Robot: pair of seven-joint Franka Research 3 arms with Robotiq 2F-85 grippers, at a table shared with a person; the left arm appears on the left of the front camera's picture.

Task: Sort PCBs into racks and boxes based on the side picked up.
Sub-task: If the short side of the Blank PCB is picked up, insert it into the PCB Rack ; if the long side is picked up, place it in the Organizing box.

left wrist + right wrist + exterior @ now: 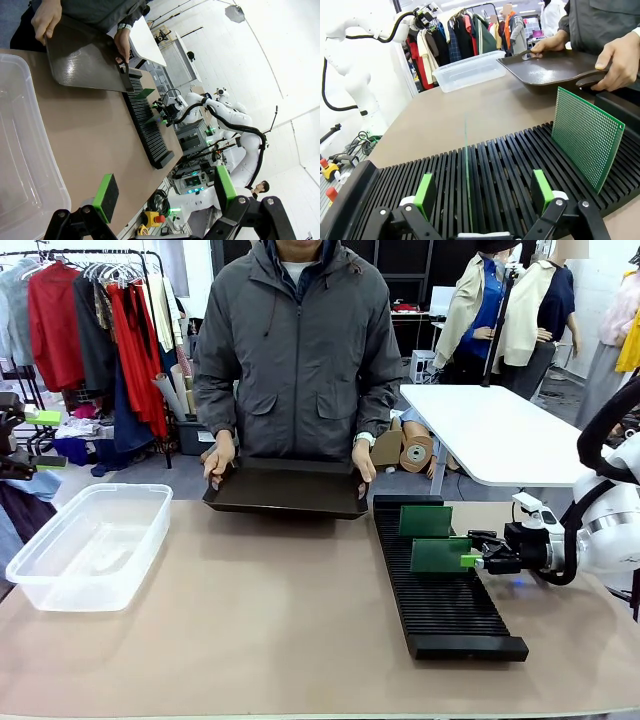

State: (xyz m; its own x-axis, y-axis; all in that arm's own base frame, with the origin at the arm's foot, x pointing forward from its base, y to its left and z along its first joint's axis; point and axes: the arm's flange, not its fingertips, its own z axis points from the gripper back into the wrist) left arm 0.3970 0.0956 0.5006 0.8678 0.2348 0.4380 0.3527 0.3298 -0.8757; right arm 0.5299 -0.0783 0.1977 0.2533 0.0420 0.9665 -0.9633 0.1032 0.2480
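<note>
in the front view the right gripper (478,559) is at the side of the rack (440,580), beside a pcb (440,555) that stands upright in a slot; a second pcb (425,521) stands in a slot closer to the person. here i cannot tell if the fingers touch the board. the person's hands (219,456) hold a black tray (288,489) at the far edge of the table, just beside the rack's far end, and the clear box (88,543) is well apart on the left side. in the left wrist view the left gripper (165,192) is spread and empty above the table edge, with the box wall (20,150) on one side. in the right wrist view the right gripper's pads (426,193) are spread, and the thin board edge (466,175) stands between them, not pinched. i judge the board is now seated, so the gripper should go back straight, without brushing the board or the other pcb (586,135).
</note>
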